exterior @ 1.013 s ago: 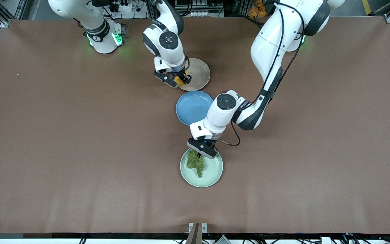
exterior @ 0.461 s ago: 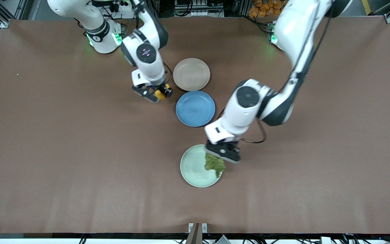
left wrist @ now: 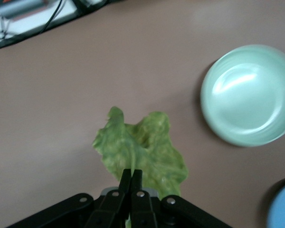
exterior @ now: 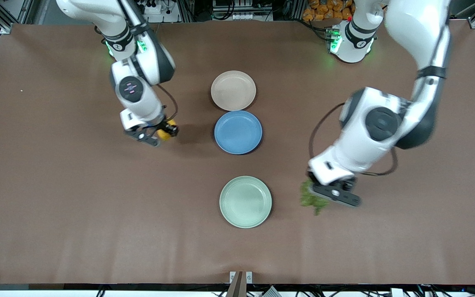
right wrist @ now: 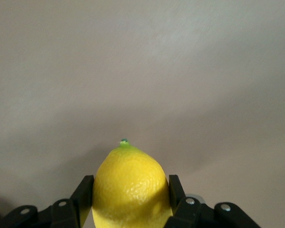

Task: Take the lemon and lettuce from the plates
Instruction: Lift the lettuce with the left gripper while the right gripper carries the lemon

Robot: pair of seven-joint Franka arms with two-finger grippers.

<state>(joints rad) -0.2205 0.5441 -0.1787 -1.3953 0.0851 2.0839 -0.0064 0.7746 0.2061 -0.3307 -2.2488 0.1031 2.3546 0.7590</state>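
My right gripper [exterior: 160, 135] is shut on the yellow lemon [exterior: 164, 134] and holds it over the bare table, toward the right arm's end from the blue plate. In the right wrist view the lemon [right wrist: 131, 188] sits between the two fingers [right wrist: 86, 190]. My left gripper [exterior: 324, 197] is shut on the green lettuce [exterior: 312, 200] and holds it over bare table, toward the left arm's end from the mint green plate [exterior: 245, 201]. In the left wrist view the lettuce [left wrist: 142, 152] hangs from the closed gripper [left wrist: 131, 176]; the mint plate [left wrist: 249, 95] lies empty. The beige plate [exterior: 233, 90] is empty.
An empty blue plate [exterior: 238, 132] lies between the beige and mint plates, mid-table. Brown table surface spreads wide toward both ends. Cables and a frame edge show past the table's edge in the left wrist view [left wrist: 33, 19].
The right gripper carried the lemon off the beige plate toward the right arm's end. The left gripper lifted the lettuce off the mint plate and carried it toward the left arm's end.
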